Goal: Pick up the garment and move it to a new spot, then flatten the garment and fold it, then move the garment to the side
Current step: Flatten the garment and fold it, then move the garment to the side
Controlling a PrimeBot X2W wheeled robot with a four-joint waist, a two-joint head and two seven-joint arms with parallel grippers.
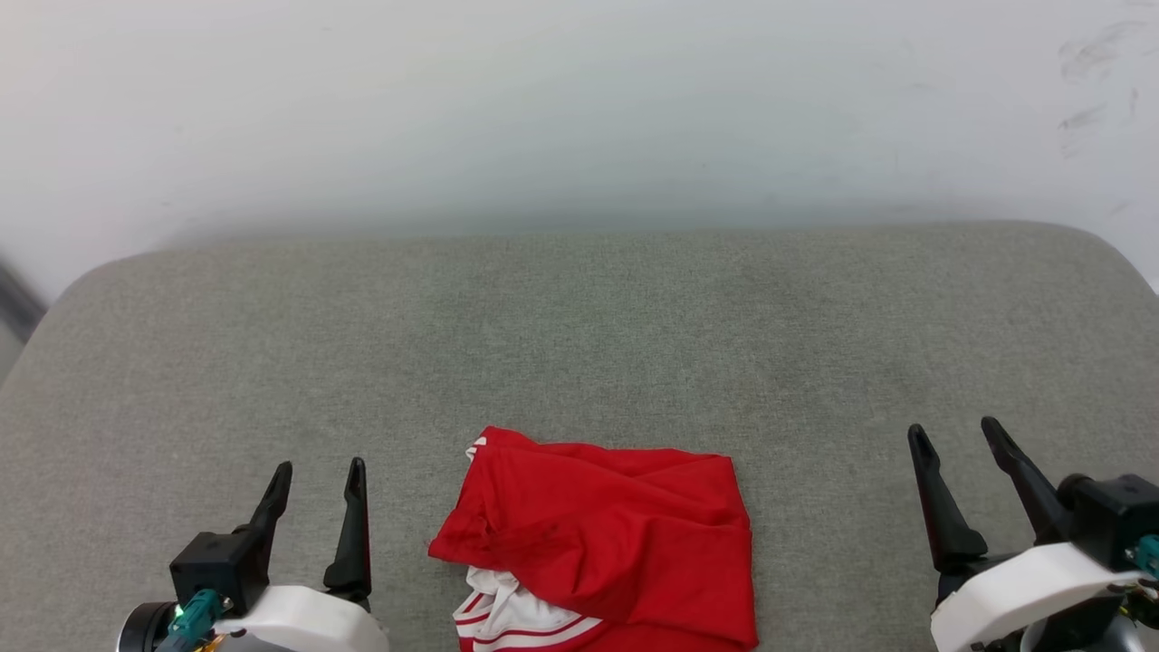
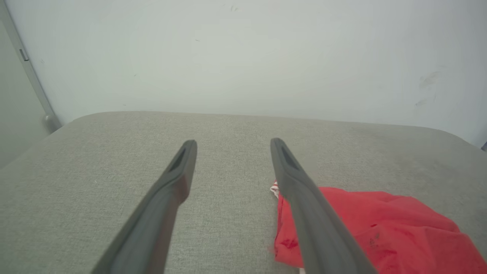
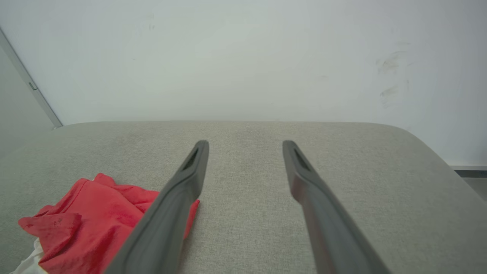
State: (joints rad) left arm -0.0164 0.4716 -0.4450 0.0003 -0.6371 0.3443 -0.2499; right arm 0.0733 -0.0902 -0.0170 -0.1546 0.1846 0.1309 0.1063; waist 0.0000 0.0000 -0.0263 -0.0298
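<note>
- At the near middle of the grey cushion (image 1: 579, 317), lying bunched: the garment (image 1: 607, 534), trailing off the near edge of the head view.
- Sitting right of the left gripper (image 1: 317, 471) and left of the right gripper (image 1: 951, 430), the left being nearer.
- Both pairs of fingers (image 2: 167, 190) gaping wide, holding nothing.

I read my left gripper (image 1: 320, 465) at lower left of the head view, fingers (image 1: 353, 516) parted, gripping nothing, tips pointing forward. My right gripper (image 1: 953, 426) sits at lower right, likewise parted and gripping nothing, leaning slightly leftward.
</note>
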